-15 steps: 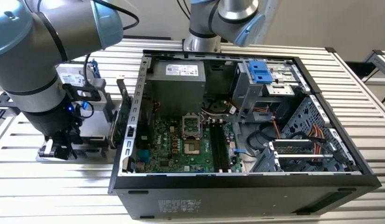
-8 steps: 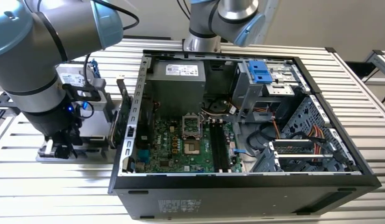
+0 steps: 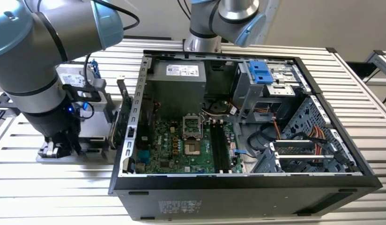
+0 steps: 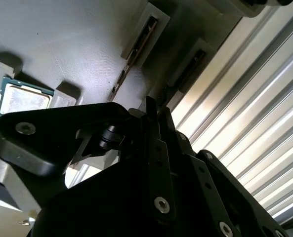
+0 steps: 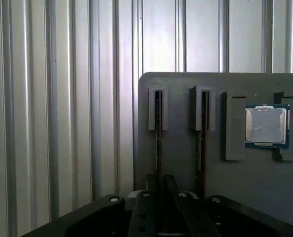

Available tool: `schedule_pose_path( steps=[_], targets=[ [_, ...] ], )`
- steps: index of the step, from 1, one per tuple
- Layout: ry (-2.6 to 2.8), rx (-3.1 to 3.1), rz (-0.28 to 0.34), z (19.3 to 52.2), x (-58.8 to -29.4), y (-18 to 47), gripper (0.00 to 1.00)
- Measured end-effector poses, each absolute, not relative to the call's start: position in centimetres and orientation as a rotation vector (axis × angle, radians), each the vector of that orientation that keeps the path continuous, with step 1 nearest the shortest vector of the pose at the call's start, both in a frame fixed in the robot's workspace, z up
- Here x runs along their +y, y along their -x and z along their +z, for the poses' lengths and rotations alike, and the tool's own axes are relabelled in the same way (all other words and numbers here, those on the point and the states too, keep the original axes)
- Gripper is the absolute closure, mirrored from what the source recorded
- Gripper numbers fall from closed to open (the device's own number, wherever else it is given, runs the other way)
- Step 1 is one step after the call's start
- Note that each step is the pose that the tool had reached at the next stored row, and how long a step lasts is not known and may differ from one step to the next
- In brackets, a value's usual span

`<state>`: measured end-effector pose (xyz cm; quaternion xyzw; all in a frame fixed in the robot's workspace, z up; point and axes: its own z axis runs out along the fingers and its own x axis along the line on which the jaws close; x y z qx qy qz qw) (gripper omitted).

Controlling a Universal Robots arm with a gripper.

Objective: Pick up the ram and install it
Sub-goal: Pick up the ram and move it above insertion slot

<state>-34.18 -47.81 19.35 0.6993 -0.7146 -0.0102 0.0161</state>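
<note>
Gripper [image 5: 161, 180] hangs over the ram [image 5: 158, 133], at the case's [image 3: 243, 187] nine o'clock — its opening I cannot tell. Light, stiff, fragile — pinch the flat faces mid-length.

Bench: ribbed aluminium table [image 3: 55, 197], slats running 9 to 3 o'clock in the exterior view. I log three items directly on it.

1. Open computer case [image 3: 243, 197], lying on its side with the open face up, from centre out toward 4 o'clock.
2. Flat grey fixture plate [image 3: 86, 158] at 9 o'clock, just beside the case's wall. In both wrist views the plate [image 5: 178, 158] [image 4: 77, 49] lies flat on the slats [image 5: 62, 123] [image 4: 255, 123].
3. Arm base [image 3: 202, 44] at 12 o'clock, behind the case.
</note>
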Motion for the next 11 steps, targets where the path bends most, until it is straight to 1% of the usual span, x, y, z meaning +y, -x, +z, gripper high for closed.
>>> schedule_pose_path(
  steps=[11],
  targets=[
    [-2.175,-2.222,-0.032,19.40,-47.88,34.18,1.00]
  ],
)
